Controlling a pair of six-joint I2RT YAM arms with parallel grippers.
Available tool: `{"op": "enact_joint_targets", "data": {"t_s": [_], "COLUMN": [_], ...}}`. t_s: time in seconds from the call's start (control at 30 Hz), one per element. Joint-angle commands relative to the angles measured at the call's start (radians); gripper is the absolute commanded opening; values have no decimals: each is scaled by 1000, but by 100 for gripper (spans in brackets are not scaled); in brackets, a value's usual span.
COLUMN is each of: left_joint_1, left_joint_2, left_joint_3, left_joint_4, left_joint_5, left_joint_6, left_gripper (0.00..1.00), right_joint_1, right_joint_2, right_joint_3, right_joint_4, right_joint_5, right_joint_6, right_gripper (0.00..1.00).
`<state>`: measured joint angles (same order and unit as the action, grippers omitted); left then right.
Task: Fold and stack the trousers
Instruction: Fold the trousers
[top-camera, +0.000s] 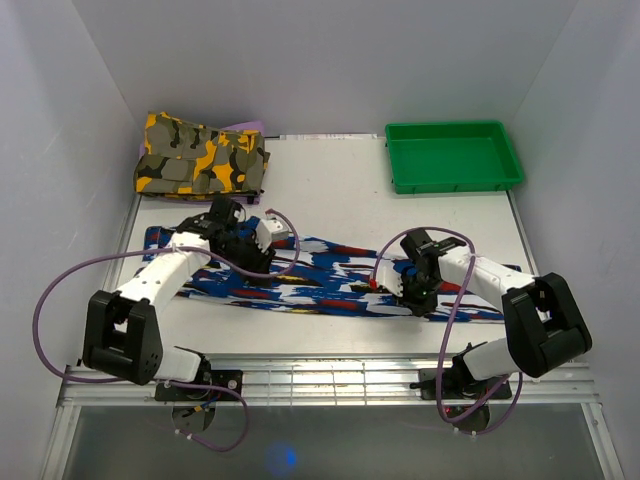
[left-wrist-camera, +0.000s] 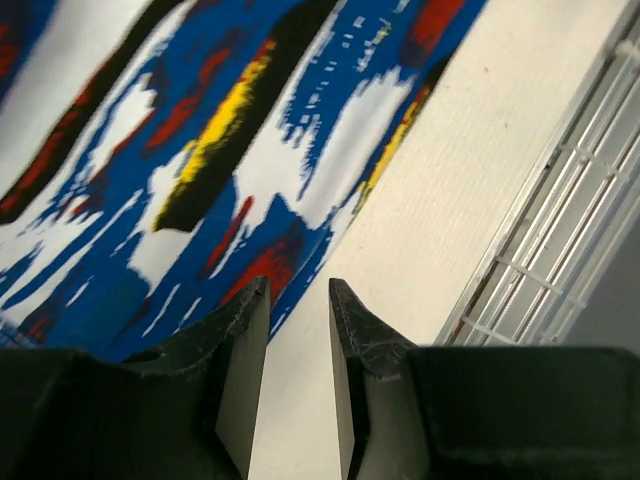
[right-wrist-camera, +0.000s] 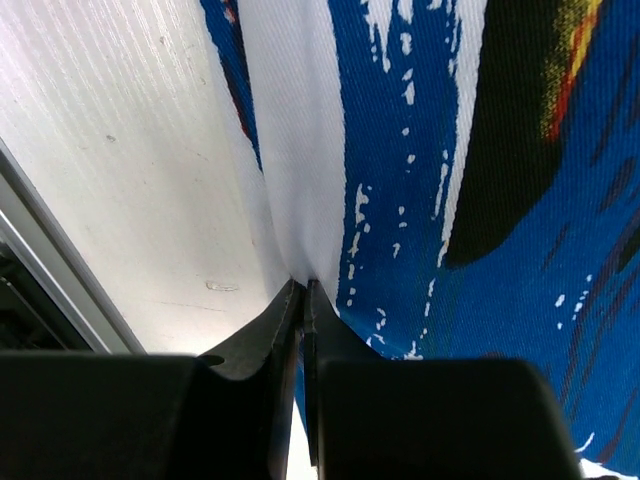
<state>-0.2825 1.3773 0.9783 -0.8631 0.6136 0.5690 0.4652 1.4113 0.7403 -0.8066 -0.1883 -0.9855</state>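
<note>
While both arms reach low over the worktop (top-camera: 340, 205), we see the trousers (top-camera: 320, 290) laid out as one long flat band running left to right across its middle. The left end sits a bit farther back than the right end. Cloth is royal blue with white, red, black and yellow streaks.

Left fingers (left-wrist-camera: 255, 305): parted by a narrow gap, nothing between them. From above they sit over the left part of the band. In the left wrist view the cloth edge runs diagonally just past the tips, with blue cloth on the left and bare worktop on the right. The slatted rail (left-wrist-camera: 545, 250) lies beyond that at the worktop's near edge. The tips do not touch the cloth but hang well clear above it.

Right fingers (right-wrist-camera: 296, 305): pinched almost fully together, with a raised ridge of white and blue cloth running straight into the tips, so they have hold of the trousers. That grip is at the cloth's edge, with bare worktop just to the left of it in the right wrist view. From above these fingers sit over the right part of the band.

Also on the worktop: a folded camouflage garment (top-camera: 200, 158) at the far left corner, near the band's left end but apart from it. A green tray (top-camera: 455, 182) sits at the far right corner, well apart from the trousers. Purple cables (top-camera: 45, 300) loop off both arms.
</note>
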Motion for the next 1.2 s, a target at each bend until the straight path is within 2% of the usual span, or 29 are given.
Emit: {"op": "enact_joint_targets", "data": {"t_s": [0.0, 0.07, 0.23, 0.5, 0.83, 0.97, 1.03, 1.17], "left_joint_1": [-87, -173, -299, -339, -374, -382, -382, -382], "left_joint_2": [-46, -64, -21, 46, 101, 109, 118, 111], "left_joint_3": [-71, -96, -124, -142, -161, -170, -167, -145], "left_joint_4": [87, 162, 231, 314, 325, 325, 319, 291], "left_joint_5": [17, -21, -70, -164, -167, -166, -167, -161], "left_joint_6": [88, 101, 135, 121, 150, 157, 154, 141], "left_gripper": [40, 40, 41, 41, 46, 38, 32, 9], "right_joint_1": [-3, -3, -3, -3, -3, -2, -3, -3], "right_joint_2": [58, 60, 43, 20, 15, 20, 21, 25], "right_joint_3": [-15, -6, 4, 1, -5, -4, -2, 1], "right_joint_4": [55, 50, 32, 23, 23, 24, 26, 27], "right_joint_5": [-22, -28, -33, -33, -25, -22, -23, -19], "right_joint_6": [-4, 2, 4, 15, 13, 10, 8, 2], "right_gripper": [8, 8, 8, 8, 8, 8, 8, 8]}}
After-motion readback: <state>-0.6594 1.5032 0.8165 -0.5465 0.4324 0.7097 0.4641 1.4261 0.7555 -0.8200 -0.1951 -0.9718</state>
